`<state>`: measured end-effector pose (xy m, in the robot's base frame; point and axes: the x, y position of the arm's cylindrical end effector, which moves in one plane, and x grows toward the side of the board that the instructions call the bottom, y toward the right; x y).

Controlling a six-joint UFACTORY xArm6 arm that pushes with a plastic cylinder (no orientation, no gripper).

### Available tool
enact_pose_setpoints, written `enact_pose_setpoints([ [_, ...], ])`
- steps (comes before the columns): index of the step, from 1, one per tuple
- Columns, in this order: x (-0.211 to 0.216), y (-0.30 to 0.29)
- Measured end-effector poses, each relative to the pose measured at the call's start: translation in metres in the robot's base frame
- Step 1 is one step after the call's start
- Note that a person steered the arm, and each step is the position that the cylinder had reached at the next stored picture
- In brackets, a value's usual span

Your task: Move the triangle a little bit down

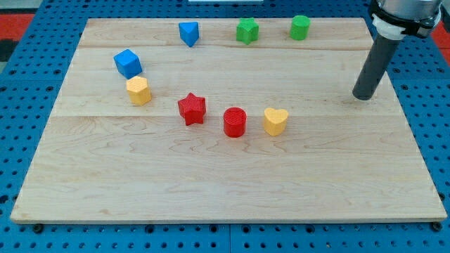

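The blue triangle (188, 33) stands near the view's top edge of the wooden board (225, 183), left of centre. My tip (363, 97) rests on the board at the view's right, far to the right of the triangle and lower than it. The rod rises up out of the view's top right corner. Nothing touches the triangle.
A green star (247, 31) and a green cylinder (300, 27) stand to the right of the triangle. A blue cube (128, 63) and a yellow hexagonal block (139, 91) sit at the left. A red star (191, 109), a red cylinder (235, 121) and a yellow heart (275, 121) sit mid-board.
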<state>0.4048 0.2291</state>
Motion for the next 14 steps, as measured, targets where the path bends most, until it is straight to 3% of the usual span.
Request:
enact_pose_setpoints([
  [1,-0.009,-0.014],
  [4,-0.068,-0.198],
  [7,-0.173,-0.246],
  [9,-0.190,-0.285],
  [11,-0.171,-0.325],
  [12,-0.199,-0.327],
  [13,-0.202,-0.354],
  [14,-0.188,-0.355],
])
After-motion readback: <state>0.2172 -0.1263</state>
